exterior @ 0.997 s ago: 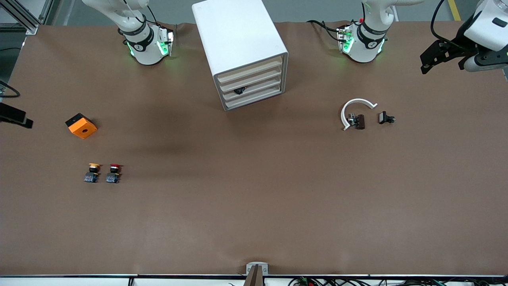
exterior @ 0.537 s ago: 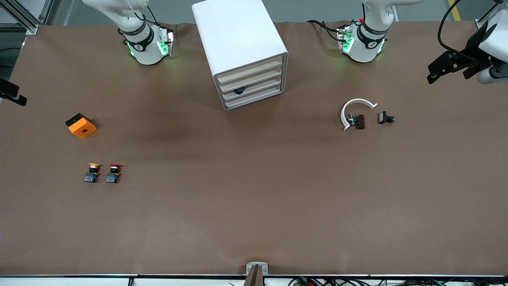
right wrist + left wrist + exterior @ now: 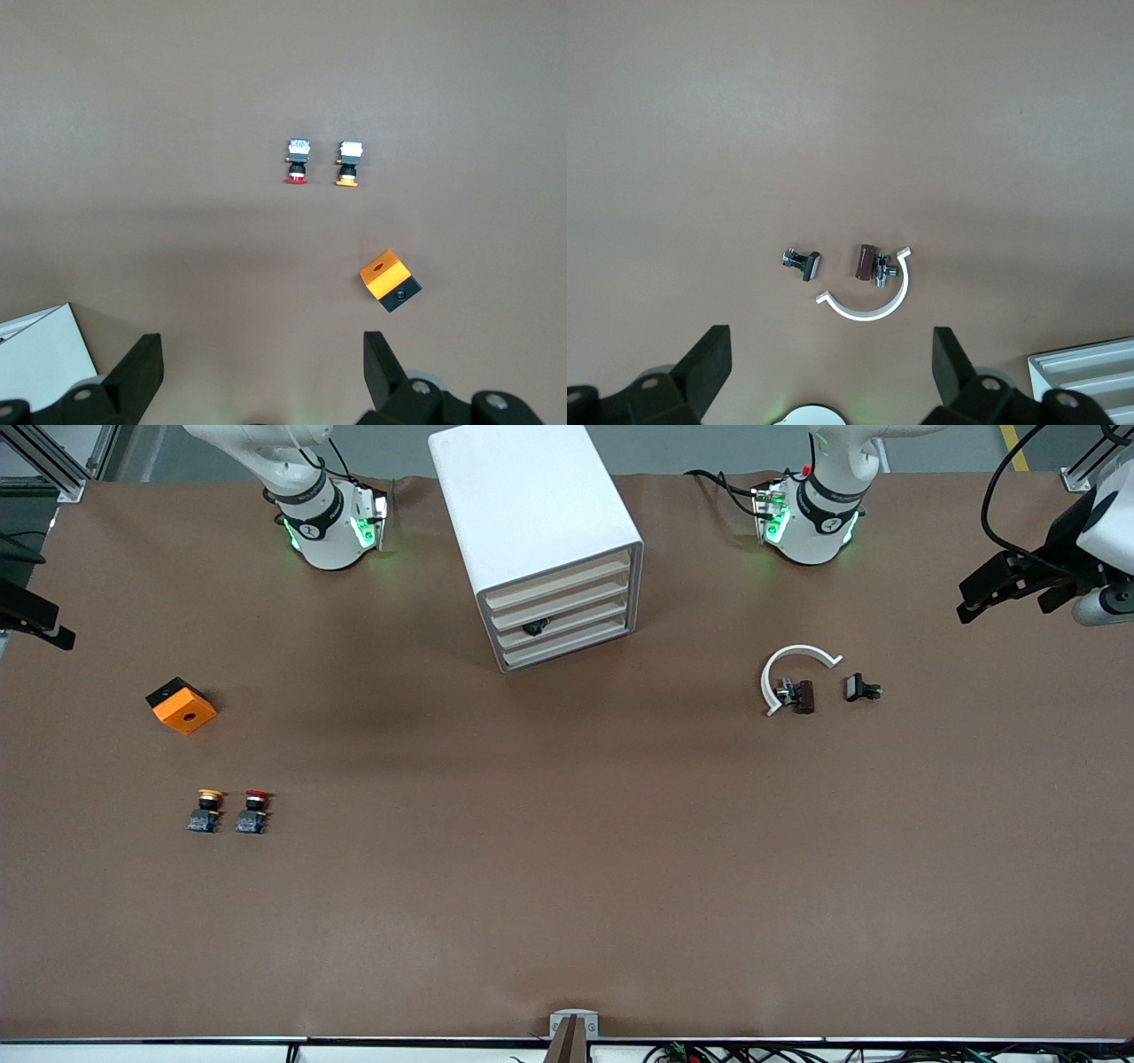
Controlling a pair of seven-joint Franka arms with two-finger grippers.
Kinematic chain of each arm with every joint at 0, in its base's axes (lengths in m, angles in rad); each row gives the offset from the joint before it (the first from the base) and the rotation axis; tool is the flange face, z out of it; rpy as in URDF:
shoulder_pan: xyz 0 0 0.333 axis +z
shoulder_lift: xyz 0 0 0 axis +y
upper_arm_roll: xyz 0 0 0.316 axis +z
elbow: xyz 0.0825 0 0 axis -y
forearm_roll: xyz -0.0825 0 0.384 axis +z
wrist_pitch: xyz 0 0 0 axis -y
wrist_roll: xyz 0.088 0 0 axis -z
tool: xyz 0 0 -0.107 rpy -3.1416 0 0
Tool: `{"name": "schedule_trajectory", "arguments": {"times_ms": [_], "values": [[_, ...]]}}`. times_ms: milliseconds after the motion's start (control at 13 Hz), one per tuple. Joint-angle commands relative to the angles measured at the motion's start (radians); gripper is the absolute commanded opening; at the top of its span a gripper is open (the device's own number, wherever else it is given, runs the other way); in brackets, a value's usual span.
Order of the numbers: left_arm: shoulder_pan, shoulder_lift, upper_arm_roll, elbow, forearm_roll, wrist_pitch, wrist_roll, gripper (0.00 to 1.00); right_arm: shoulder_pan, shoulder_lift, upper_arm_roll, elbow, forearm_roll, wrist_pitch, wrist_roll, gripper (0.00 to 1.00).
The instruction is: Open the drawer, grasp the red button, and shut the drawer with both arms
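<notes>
The white cabinet [image 3: 532,522] stands between the two arm bases, its four cream-fronted drawers [image 3: 563,615] all pushed in. A small dark thing [image 3: 534,628] shows at the third drawer's front. The red-capped button [image 3: 254,811] [image 3: 297,161] stands on the table toward the right arm's end, nearer the front camera than the cabinet. My right gripper [image 3: 35,615] [image 3: 263,372] hangs open and empty over that end's edge, high above the button. My left gripper [image 3: 1010,598] [image 3: 831,372] hangs open and empty over the table's left-arm end.
A yellow-capped button [image 3: 206,811] stands beside the red one. An orange cube [image 3: 181,705] with a hole lies farther from the front camera. Toward the left arm's end lie a white C-shaped ring [image 3: 791,669], a brown part [image 3: 802,696] and a small black part [image 3: 860,688].
The left gripper has shifted a little toward the front camera. The right gripper has shifted along the table's edge toward the bases. Both stayed open; nothing on the table moved.
</notes>
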Motion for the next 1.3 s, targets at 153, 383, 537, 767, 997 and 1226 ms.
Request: {"name": "schedule_trajectory", "arguments": {"times_ms": [153,383,537,767,997,1226], "values": [[0.004,0.018,0.000,0.041,0.000,-0.008,0.013,1.00,0.056,-0.135,-0.031,-0.187,0.007,0.092,-0.002,1.00],[0.003,0.026,0.000,0.041,0.001,-0.008,0.013,1.00,0.051,-0.163,-0.031,-0.217,0.004,0.091,-0.003,1.00],[0.004,0.026,0.000,0.040,0.001,-0.010,0.016,1.00,0.050,-0.172,-0.031,-0.223,0.001,0.085,-0.004,1.00],[0.003,0.026,0.000,0.038,0.001,-0.012,0.017,1.00,0.050,-0.189,-0.031,-0.238,0.001,0.081,-0.005,1.00],[0.004,0.026,0.000,0.038,0.001,-0.015,0.022,1.00,0.047,-0.189,-0.031,-0.238,-0.015,0.075,-0.005,1.00],[0.003,0.026,0.000,0.032,0.001,-0.019,0.025,1.00,0.030,-0.189,-0.031,-0.240,-0.027,0.062,0.003,1.00]]}}
